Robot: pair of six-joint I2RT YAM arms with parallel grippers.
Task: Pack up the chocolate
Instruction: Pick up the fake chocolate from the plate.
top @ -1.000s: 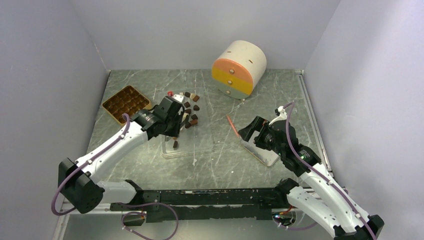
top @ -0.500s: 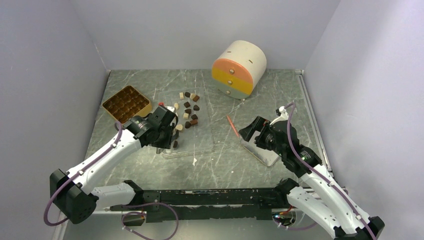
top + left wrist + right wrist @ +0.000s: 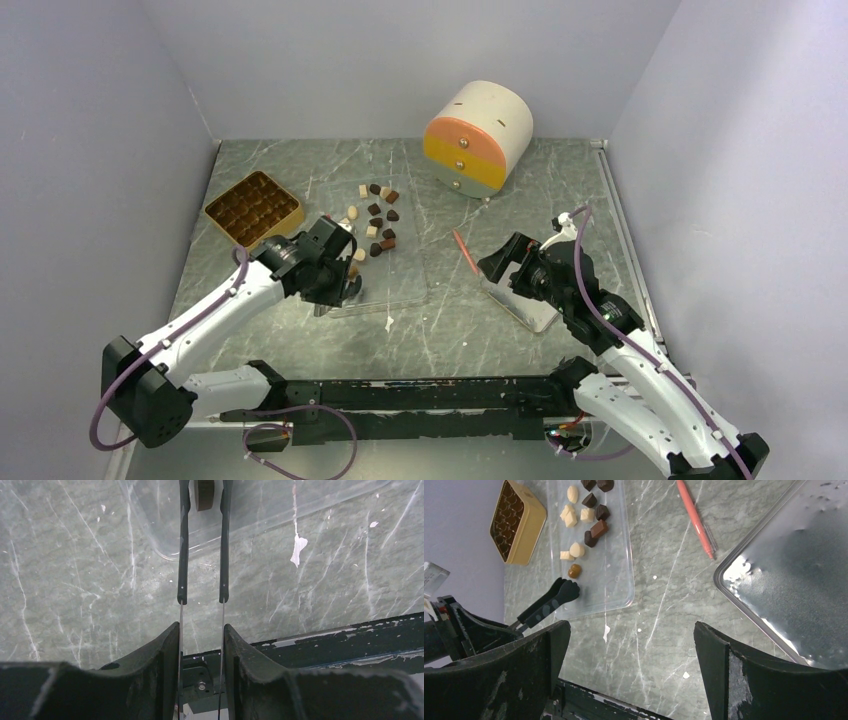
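Closing on one chocolate (image 3: 202, 494) in the clear tray (image 3: 165, 554) is the left tool (image 3: 567, 590) (right tool (image 3: 630, 628) gapes empty).

Robot lab test cell, not home or shop. Plain lilac-grey panels (image 3: 100, 150) box in left, top and right of frame. Green marble-pattern tabletop (image 3: 480, 330) fills centre. Black mounting rail (image 3: 420, 395) along bottom edge, left arm (image 3: 215, 305) and right arm (image 3: 650, 380) rising from it, purple cable (image 3: 93, 425) looping at lower left. Staged props (pastel drawer drum (image 3: 478, 137) upper centre, gold tray (image 3: 253, 208) upper left).
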